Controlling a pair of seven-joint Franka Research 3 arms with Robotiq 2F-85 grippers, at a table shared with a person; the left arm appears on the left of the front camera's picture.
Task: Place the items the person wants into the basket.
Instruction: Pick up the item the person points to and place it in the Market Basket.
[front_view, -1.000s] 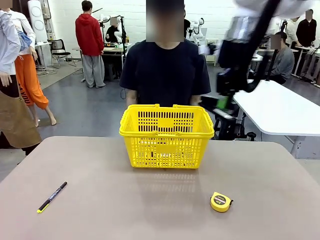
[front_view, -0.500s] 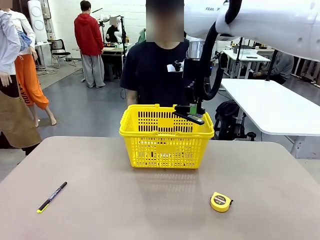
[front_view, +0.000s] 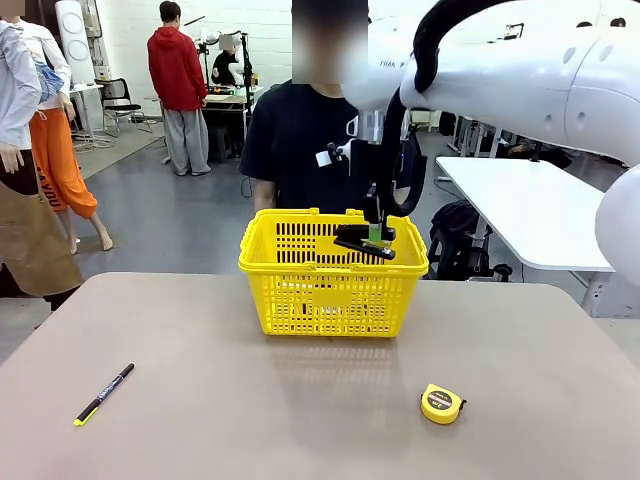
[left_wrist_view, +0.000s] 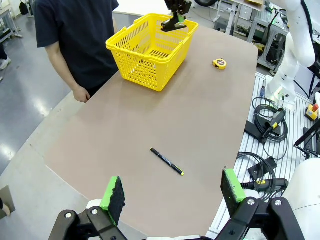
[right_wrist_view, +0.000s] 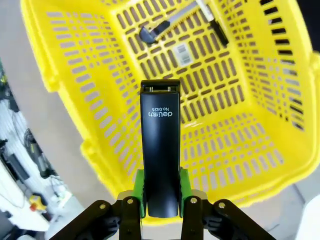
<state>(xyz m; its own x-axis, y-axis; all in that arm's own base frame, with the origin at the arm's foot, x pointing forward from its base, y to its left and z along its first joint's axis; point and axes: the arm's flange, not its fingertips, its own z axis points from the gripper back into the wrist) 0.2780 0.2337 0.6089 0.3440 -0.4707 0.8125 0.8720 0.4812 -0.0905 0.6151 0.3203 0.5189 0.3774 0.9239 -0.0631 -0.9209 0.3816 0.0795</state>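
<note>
The right fingers (right_wrist_view: 161, 192) clamp the black stapler (right_wrist_view: 160, 145) above the yellow lattice plastic basket (right_wrist_view: 240, 150). Next, probably: lower slightly, release. The left fingers (left_wrist_view: 172, 196) gape empty.

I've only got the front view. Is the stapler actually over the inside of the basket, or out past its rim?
Observer: Inside. In the right wrist view the stapler lies roughly level over the floor of the basket, clamped at its rear end by the right hand.
Operator: Anything lying in there?
Observer: Yes, two items on the floor near one wall. One has a black cap; I can't identify them further.
Operator: Where's the left hand?
Observer: The left hand is open, high over the table's end away from the basket, looking down on the pen.
</note>
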